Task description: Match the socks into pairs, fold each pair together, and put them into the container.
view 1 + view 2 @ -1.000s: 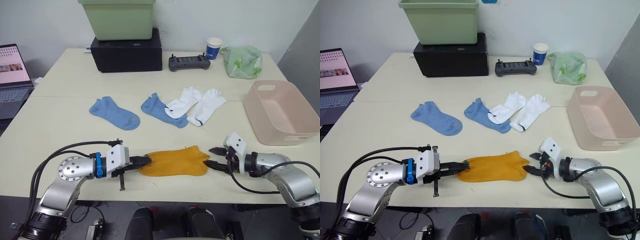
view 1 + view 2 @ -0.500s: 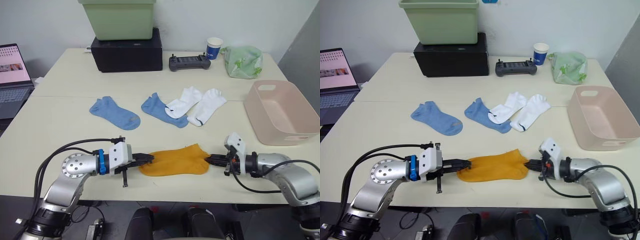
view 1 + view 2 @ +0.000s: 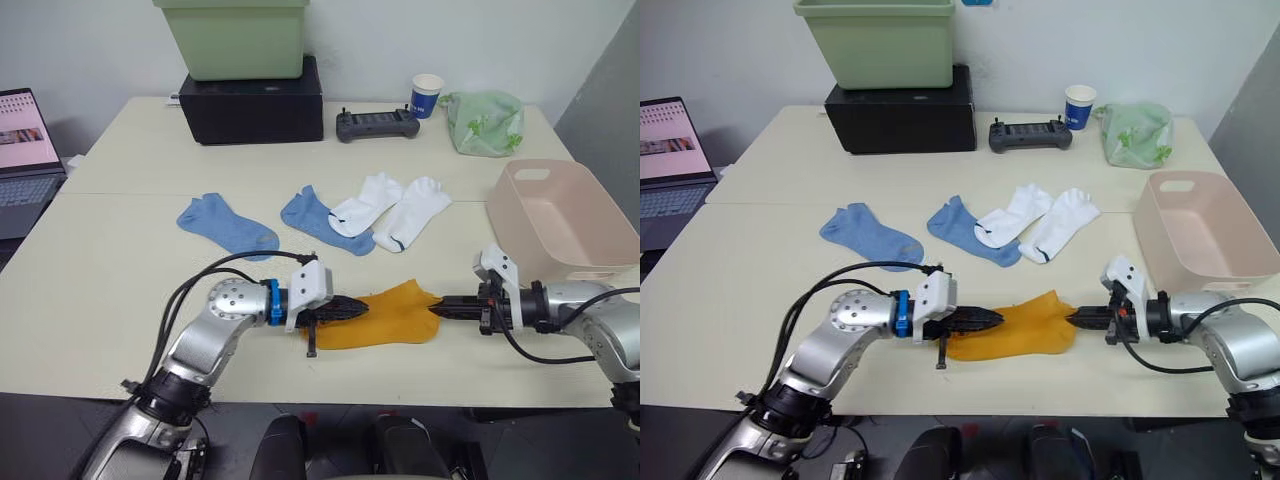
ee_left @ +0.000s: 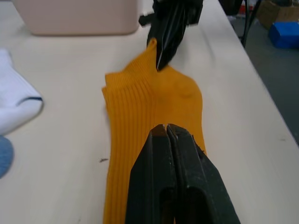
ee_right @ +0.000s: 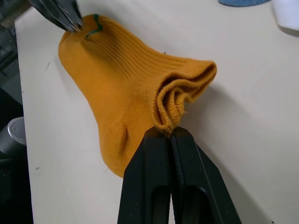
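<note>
Orange socks (image 3: 388, 316) stacked flat between both grippers, at the table's (image 3: 100, 270) near edge. Left gripper (image 3: 352, 309) shut and empty over the socks, right gripper (image 3: 438, 311) pinched tight on the bunched end. Beyond the grippers, two blue socks (image 3: 228, 226) and two white socks (image 3: 390, 210). Beside the right gripper, the pink container (image 3: 563, 222).

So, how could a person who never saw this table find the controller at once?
Look at the far edge of the table, right of the black box carrying the light green bin. The controller lies flat there, just left of the blue-and-white paper cup. It is dark grey, wide, with two small sticks.
</note>
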`<action>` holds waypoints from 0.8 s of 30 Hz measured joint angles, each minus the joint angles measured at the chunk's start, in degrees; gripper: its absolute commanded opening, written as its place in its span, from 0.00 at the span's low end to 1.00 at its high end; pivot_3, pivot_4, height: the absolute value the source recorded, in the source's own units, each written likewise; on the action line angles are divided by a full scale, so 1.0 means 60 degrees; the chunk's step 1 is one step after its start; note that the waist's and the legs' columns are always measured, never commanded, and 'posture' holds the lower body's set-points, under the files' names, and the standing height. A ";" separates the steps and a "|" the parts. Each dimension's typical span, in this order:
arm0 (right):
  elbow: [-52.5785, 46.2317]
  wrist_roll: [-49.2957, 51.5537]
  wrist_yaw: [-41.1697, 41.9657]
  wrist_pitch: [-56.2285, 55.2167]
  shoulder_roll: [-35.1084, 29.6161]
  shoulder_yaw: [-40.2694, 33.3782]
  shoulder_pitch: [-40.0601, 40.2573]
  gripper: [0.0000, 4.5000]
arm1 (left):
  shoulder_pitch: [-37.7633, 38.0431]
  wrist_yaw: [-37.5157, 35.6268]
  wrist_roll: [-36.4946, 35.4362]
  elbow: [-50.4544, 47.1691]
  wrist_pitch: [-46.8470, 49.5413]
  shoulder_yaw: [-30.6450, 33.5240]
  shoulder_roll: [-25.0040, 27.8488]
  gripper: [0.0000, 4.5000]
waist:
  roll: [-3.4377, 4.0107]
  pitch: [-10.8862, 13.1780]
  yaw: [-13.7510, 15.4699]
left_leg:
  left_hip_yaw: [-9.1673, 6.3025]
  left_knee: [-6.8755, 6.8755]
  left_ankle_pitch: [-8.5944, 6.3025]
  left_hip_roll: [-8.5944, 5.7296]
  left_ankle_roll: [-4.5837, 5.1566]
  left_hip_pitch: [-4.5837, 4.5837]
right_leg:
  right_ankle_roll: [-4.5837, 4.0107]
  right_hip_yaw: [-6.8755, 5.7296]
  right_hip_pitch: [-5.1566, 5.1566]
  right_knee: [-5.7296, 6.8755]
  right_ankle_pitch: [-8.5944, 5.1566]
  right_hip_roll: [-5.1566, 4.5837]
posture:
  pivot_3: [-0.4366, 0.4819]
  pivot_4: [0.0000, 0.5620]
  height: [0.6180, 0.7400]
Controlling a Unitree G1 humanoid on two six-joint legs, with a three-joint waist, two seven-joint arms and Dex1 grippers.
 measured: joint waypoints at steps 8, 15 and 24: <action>-0.1048 0.1932 -0.0086 0.1811 0.0333 -0.0262 -0.0563 0.00 | -0.0133 0.0189 0.0812 0.0602 -0.0011 -0.0504 -0.0157 0.00 | 0.0000 0.0000 0.0025 | -0.0012 0.0001 0.0000 0.0014 0.0000 0.0003 | 0.0000 -0.0004 0.0013 -0.0002 0.0000 -0.0005 | 0.48 0.27 1.00; -0.1301 0.2497 -0.0772 0.2306 0.1393 0.0025 -0.1216 0.00 | 0.0285 0.0118 0.0286 0.0114 0.0747 -0.0181 -0.0074 0.00 | -0.0001 0.0000 -0.0017 | -0.0012 0.0000 0.0000 0.0023 0.0000 0.0004 | 0.0001 -0.0001 0.0010 -0.0004 0.0000 -0.0005 | 0.48 0.27 1.00; -0.0772 0.1975 -0.1162 0.1834 0.2694 0.1177 -0.1722 0.00 | 0.1559 -0.0855 -0.2232 -0.1944 0.3649 0.2975 0.3265 0.00 | -0.0002 0.0004 -0.0130 | -0.0027 -0.0039 0.0001 0.0048 -0.0001 0.0003 | 0.0005 -0.0012 -0.0026 0.0008 -0.0010 -0.0006 | 0.48 0.27 1.00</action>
